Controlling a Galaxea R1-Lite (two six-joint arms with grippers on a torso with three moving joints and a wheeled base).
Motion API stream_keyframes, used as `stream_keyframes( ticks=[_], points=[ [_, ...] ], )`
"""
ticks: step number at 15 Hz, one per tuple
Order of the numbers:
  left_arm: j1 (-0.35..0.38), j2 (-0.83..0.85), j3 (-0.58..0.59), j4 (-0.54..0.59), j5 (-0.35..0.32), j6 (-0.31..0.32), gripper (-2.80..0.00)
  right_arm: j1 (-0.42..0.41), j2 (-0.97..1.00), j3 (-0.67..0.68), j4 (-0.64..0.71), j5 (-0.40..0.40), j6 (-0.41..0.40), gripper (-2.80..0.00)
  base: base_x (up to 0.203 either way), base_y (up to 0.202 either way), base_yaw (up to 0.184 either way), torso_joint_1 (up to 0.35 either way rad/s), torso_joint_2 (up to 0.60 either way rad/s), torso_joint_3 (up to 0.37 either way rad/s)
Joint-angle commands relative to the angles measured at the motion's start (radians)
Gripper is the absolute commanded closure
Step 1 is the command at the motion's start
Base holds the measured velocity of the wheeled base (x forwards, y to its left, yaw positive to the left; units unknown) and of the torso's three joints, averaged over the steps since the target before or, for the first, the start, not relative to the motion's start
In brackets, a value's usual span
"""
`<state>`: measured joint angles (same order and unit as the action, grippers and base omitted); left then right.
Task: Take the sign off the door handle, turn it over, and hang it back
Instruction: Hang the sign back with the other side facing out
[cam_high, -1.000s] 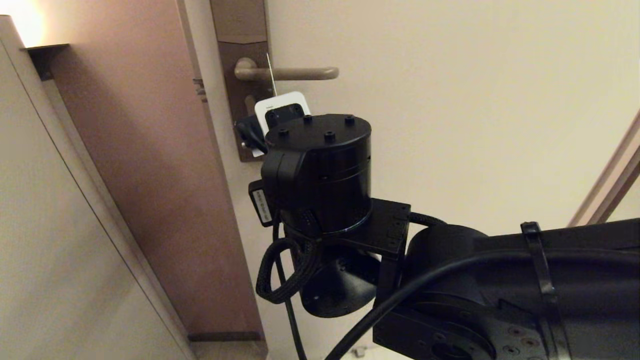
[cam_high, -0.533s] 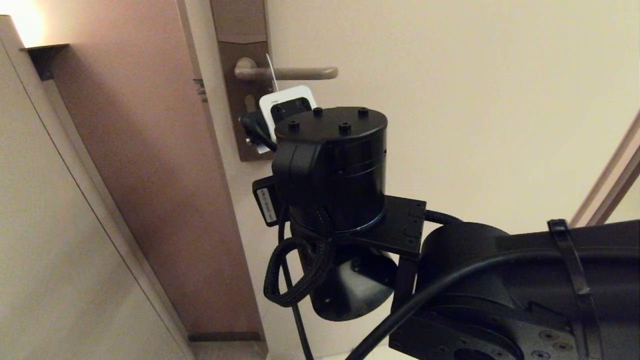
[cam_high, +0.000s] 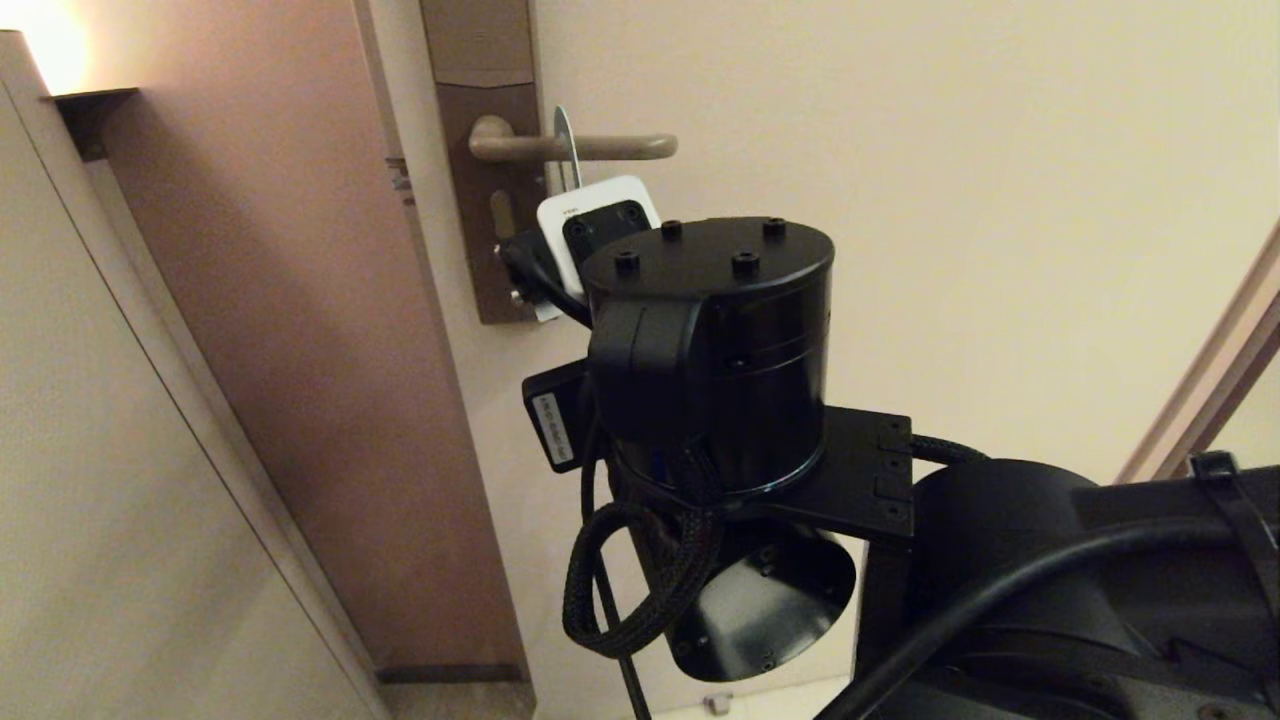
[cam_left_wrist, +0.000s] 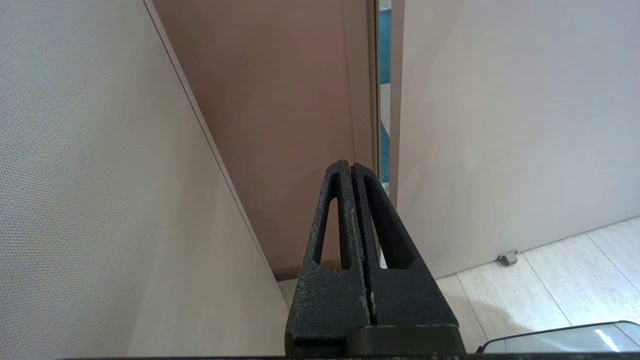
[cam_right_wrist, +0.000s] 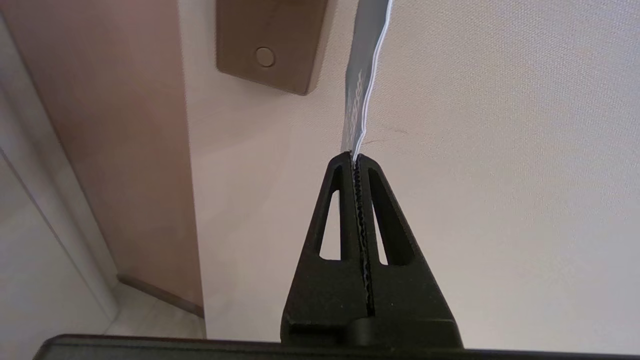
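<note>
Since the earlier head frames the right arm has drifted right and a little nearer the camera, carrying the sign (cam_high: 568, 140) along the door handle (cam_high: 600, 147) towards its free end; the card's thin edge, which stood close to the lock plate (cam_high: 470, 200), now crosses the lever nearer its middle.

In the head view, the arm's black wrist housing fills the centre and hides the right hand itself. Above it the sign shows edge-on, upright and turned roughly square to the door, a pose that probably lets its hole slide along the rod. Whether the hole is around the lever cannot be told from here.

In the left wrist view, the left hand (cam_left_wrist: 350, 167) sits parked low beside the wall, fingers pressed together on nothing, aimed at the gap at the door's edge.

In the right wrist view, the right hand (cam_right_wrist: 354, 159) pinches the sign's (cam_right_wrist: 364, 75) lower edge between its toothed fingers (cam_right_wrist: 372, 210). The card rises from the tips with its grey face towards the lock plate (cam_right_wrist: 270, 45). Gripping the bottom edge leaves the hole end free for the handle.
</note>
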<state>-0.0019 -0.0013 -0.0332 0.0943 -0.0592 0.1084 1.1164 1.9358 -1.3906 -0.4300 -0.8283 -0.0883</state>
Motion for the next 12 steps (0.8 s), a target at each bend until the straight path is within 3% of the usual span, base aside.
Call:
stream_keyframes(
  ticks=[1, 12],
  points=[
    [0.000, 0.001, 0.001, 0.001, -0.001, 0.000, 0.00, 0.012, -0.008, 0.006, -0.003, -0.005, -0.001, 0.00, 0.000, 0.000, 0.000, 0.000, 0.00, 0.000],
    [0.000, 0.001, -0.001, 0.000, -0.001, 0.000, 0.00, 0.049, -0.046, 0.050, -0.007, -0.012, -0.001, 0.00, 0.000, 0.000, 0.000, 0.000, 0.00, 0.000]
  ],
)
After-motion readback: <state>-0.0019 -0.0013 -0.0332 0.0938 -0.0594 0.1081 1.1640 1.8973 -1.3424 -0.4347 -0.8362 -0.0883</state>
